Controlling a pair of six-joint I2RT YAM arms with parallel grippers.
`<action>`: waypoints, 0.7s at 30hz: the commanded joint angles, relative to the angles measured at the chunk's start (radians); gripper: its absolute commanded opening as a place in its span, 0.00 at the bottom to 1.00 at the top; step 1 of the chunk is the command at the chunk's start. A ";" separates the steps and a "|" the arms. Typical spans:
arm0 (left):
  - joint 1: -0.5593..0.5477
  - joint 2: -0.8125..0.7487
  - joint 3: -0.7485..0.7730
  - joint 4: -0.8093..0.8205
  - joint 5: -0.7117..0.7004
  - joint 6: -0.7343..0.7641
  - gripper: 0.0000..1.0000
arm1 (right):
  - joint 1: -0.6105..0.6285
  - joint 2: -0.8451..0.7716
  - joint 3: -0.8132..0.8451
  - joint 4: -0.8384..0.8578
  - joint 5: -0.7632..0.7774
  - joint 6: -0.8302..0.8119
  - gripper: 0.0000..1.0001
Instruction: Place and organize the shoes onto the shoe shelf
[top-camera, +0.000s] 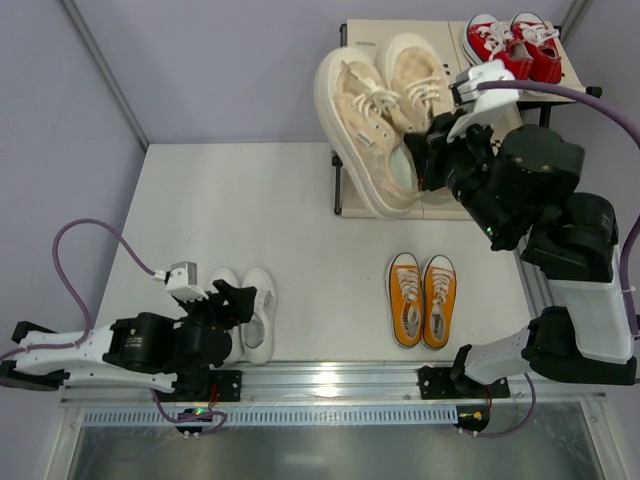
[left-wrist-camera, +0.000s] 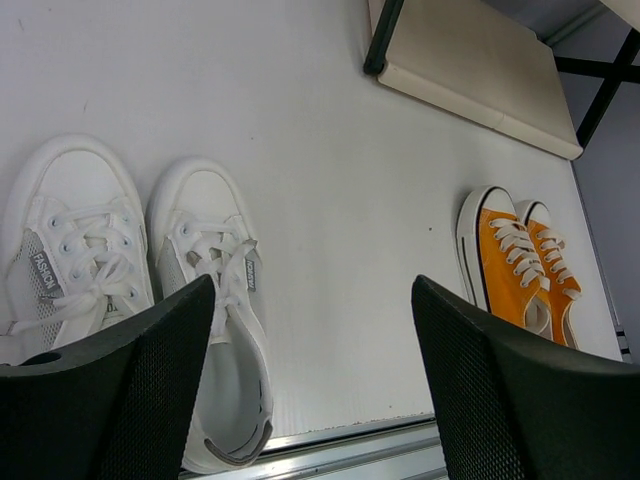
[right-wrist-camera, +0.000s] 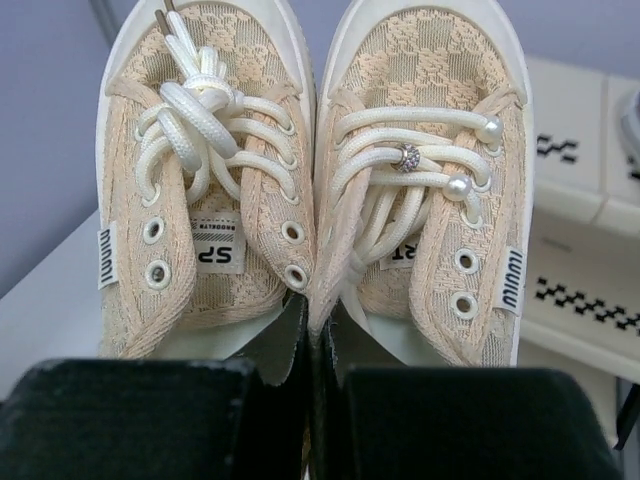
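- The right gripper (top-camera: 428, 160) was clamped on the pair of cream-beige woven lace-up sneakers (top-camera: 380, 110). In the right wrist view its black fingers (right-wrist-camera: 150, 420) sat pressed nearly together, pinching the two inner collar walls where the shoes met.
- That cream-beige pair hung side by side over the left half of the three-tier shoe shelf (top-camera: 365, 33), a rack of cream plastic panels with black-and-white checkered front strips and a black tube frame. The toes pointed toward the shelf's back. Whether the soles touched a panel could not be told.
- The left gripper (top-camera: 235, 300) hovered with its fingers (left-wrist-camera: 120, 380) spread wide apart, holding nothing, well in front of the shelf and to its left.
- Directly beneath that gripper, the pair of white lace-up sneakers (top-camera: 250, 315) lay on the white table (top-camera: 200, 200), side by side with toes pointing toward the shelf's side of the table.
- The pair of orange-yellow canvas sneakers with white toe caps (top-camera: 422, 300) stood on the table just in front of the shelf, apart from it.
- The pair of red canvas sneakers with white laces (top-camera: 515, 45) rested on the right end of the shelf's top tier.
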 joint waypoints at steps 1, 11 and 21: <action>-0.003 -0.001 0.039 -0.041 -0.019 -0.019 0.78 | 0.000 0.039 0.093 0.386 0.209 -0.294 0.04; -0.003 -0.059 0.016 -0.086 0.039 -0.061 0.74 | -0.135 0.294 0.282 0.870 0.194 -0.649 0.04; -0.002 -0.114 -0.004 -0.089 0.067 -0.064 0.71 | -0.471 0.372 0.295 0.764 -0.093 -0.303 0.04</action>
